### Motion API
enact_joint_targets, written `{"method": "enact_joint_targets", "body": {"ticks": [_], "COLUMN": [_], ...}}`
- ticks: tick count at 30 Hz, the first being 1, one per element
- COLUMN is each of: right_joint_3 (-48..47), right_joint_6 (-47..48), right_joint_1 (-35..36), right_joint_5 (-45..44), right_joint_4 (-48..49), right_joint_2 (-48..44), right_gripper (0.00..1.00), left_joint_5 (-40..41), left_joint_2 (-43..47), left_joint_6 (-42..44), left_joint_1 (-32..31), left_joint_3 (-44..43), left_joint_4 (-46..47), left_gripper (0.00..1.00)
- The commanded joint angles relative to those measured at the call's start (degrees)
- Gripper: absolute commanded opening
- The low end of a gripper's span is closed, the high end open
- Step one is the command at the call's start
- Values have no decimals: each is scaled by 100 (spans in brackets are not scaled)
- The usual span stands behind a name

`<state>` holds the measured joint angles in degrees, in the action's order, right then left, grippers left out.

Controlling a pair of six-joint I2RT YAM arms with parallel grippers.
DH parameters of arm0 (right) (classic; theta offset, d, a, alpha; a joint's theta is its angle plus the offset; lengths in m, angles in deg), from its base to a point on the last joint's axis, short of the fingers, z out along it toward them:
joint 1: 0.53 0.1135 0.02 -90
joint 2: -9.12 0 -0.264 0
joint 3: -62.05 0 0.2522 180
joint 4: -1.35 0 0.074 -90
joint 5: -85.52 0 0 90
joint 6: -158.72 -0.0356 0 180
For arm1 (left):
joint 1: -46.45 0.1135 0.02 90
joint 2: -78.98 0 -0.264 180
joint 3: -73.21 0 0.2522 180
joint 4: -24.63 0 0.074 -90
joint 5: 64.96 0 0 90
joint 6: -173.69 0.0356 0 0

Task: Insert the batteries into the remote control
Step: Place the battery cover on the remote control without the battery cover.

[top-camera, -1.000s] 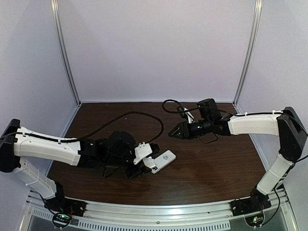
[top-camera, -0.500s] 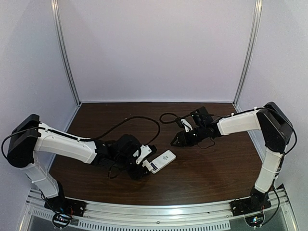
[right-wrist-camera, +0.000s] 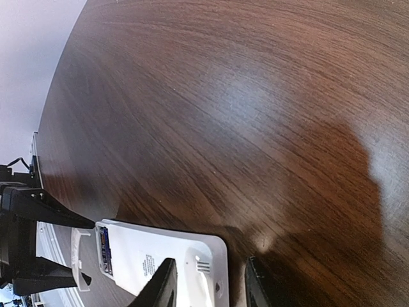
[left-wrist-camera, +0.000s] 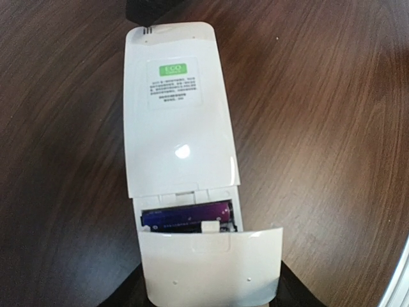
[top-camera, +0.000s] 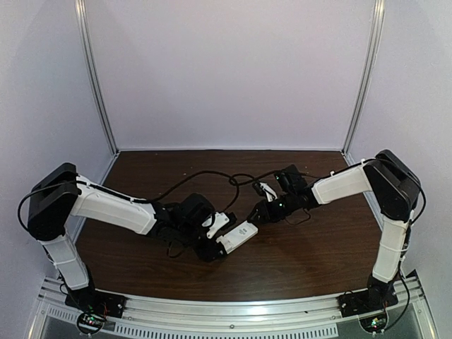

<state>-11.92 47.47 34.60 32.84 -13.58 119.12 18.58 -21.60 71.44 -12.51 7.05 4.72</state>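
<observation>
The white remote control [top-camera: 238,235] lies back-up on the brown table, a green sticker on its back [left-wrist-camera: 176,121]. Its battery bay is open, and one purple battery [left-wrist-camera: 185,215] lies across it. A second battery does not show. My left gripper [top-camera: 214,248] is shut on the plain white cover slab [left-wrist-camera: 211,265], which sits at the bay's near edge and overlaps it. My right gripper [top-camera: 256,215] is open at the remote's far end. In the right wrist view its fingers [right-wrist-camera: 163,284] straddle that end's corner [right-wrist-camera: 204,268]. I cannot tell if they touch it.
Black cables [top-camera: 205,173] loop over the table behind the grippers. Metal frame posts [top-camera: 95,78] and pale walls close the back and sides. A metal rail [top-camera: 226,314] runs along the near edge.
My right gripper has come down to the remote's far end. My left gripper has come down, lowering the cover to the remote's near end.
</observation>
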Motion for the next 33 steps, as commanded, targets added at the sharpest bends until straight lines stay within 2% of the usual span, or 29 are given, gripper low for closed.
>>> {"method": "enact_joint_targets", "body": {"ticks": [1,8,25,30,33], "right_joint_3": [226,553,1030,1040,987], "right_joint_6": [-6,-108,-485,-514,-641], "right_joint_1": [72,106,152,120,30], "right_joint_5": [37,80,372,341,445], "right_joint_4": [257,387,568,553,684], "right_joint_2": [-14,-223,-694,-839,-846], "right_gripper": [36,35,30,34,42], "left_joint_5": [9,14,-107,-349,-380], "left_joint_2": [-134,-304,-634,-665,-698], "left_joint_6": [189,608,782,684,713], "left_joint_1": [158,192,287,286,280], "left_joint_3": [-305,-465,-712,-780,-788], "left_joint_4": [-95,-365,-671,-657,-676], "left_gripper": [41,42,44,44,44]}}
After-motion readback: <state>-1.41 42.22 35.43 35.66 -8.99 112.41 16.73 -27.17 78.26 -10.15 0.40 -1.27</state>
